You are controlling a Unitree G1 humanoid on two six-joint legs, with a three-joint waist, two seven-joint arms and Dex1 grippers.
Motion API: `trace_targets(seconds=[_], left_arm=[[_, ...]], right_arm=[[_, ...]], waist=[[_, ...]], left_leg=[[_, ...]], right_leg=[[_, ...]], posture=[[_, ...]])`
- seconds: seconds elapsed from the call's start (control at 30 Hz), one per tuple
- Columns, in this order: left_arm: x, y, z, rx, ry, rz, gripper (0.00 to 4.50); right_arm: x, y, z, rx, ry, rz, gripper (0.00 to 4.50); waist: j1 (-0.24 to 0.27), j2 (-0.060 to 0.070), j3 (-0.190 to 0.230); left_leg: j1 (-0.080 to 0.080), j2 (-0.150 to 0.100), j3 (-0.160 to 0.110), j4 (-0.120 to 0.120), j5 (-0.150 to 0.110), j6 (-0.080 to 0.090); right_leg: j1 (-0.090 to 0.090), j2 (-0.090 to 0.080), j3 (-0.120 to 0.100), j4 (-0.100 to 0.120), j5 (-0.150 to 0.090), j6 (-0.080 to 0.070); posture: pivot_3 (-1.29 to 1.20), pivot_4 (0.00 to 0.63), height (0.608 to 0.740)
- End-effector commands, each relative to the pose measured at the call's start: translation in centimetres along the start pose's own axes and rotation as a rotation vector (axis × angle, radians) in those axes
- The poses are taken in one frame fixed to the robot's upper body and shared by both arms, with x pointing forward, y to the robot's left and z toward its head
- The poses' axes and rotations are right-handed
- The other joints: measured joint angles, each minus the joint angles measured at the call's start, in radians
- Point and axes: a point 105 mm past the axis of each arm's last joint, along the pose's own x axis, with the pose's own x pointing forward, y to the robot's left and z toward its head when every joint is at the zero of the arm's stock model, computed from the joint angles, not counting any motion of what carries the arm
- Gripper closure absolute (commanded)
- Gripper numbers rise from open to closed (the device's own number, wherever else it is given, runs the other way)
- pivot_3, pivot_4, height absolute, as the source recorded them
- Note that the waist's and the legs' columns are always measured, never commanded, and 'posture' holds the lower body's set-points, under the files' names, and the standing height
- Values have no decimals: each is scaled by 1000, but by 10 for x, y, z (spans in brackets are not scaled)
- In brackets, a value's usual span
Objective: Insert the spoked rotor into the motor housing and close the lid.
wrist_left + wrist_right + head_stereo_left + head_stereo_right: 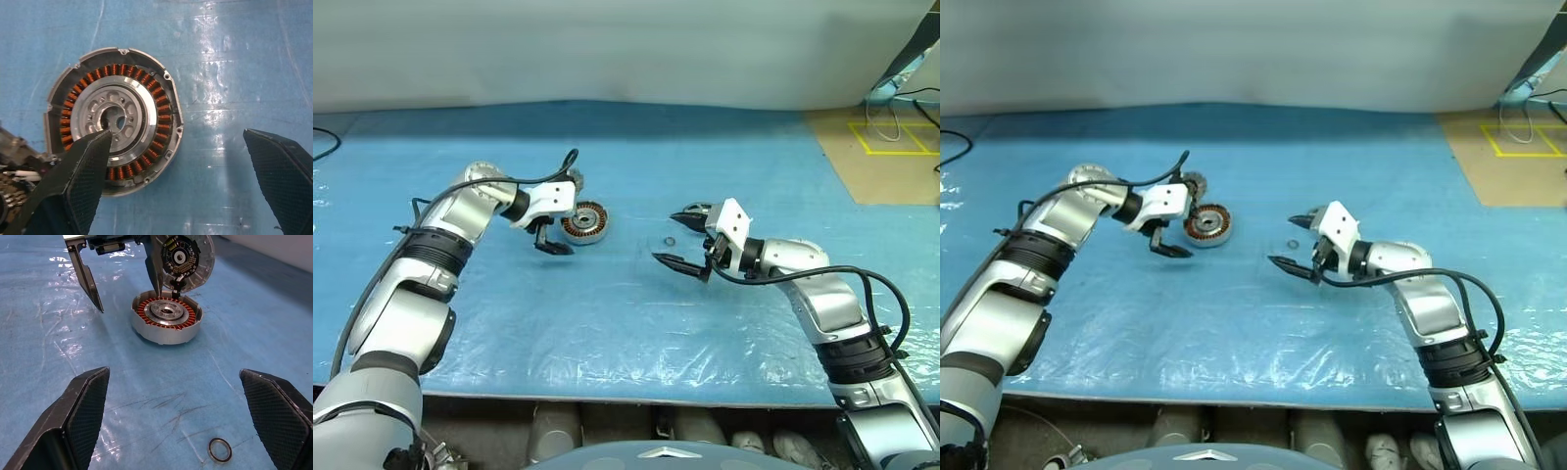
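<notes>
A blue mat [626, 323] bears the motor housing [584, 222] left of centre, its lid [188, 257] tilted open behind it. The left gripper [546, 241] hangs beside the housing, jaws apart and empty. The right gripper [688, 238] gapes empty short of a small ring [220, 450] on the mat.

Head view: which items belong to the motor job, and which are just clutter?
Job:
motor housing
lid, standing open at the housing's far rim
left end effector and right end effector, both open

Lying about:
small dark ring on the blue sheet
yellow tape marks
cables
</notes>
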Motion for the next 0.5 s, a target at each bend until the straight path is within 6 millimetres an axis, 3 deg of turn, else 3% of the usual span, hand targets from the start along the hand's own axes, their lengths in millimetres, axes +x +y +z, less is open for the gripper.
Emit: trace_targets(seconds=[0.03,0.2,0.3,0.5], left_arm=[[-5,3,14,14,-91,26,0],[-6,5,18,7,-124,33,0],[-9,10,19,-3,-122,51,590],[-12,10,21,-13,-142,41,590]], right_arm=[[-4,-3,15,-52,-41,-20,14],[-3,-3,15,-51,-44,-28,14],[-4,-2,14,-49,-42,-32,0],[-3,-3,15,-50,-47,-40,0]], waist=[[0,0,0],[-1,0,0],[-1,0,0],[-1,0,0]], left_leg=[[0,0,0,0,0,0],[0,0,0,-1,0,0],[0,0,0,-1,0,0],[0,0,0,-2,0,0]], right_leg=[[0,0,0,0,0,0],[0,0,0,0,0,0],[0,0,0,-1,0,0],[0,0,0,-2,0,0]], posture=[[0,150,740],[0,150,740],[0,150,740],[0,150,740]])
